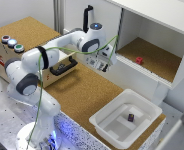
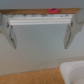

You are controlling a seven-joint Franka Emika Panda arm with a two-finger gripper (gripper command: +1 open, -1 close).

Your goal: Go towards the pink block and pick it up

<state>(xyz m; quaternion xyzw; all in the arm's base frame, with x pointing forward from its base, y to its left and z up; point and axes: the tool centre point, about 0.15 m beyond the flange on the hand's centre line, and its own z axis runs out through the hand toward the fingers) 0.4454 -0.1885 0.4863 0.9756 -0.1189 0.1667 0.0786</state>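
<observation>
Even, bright, diffuse light, faint shadows; soft low-resolution exterior view, heavily blurred wrist view.

Cork-brown tabletop (image 1: pixel 87 92) under soft, even light. White open-fronted cabinet (image 1: pixel 157 20) at the exterior view's right, floored in the same cork. Wooden box (image 1: pixel 24 42) with 3 round buttons and a black handle at the exterior view's left. Speckled grey-white floor (image 1: pixel 4 117) below, pale wall (image 1: pixel 22 10) behind.
</observation>
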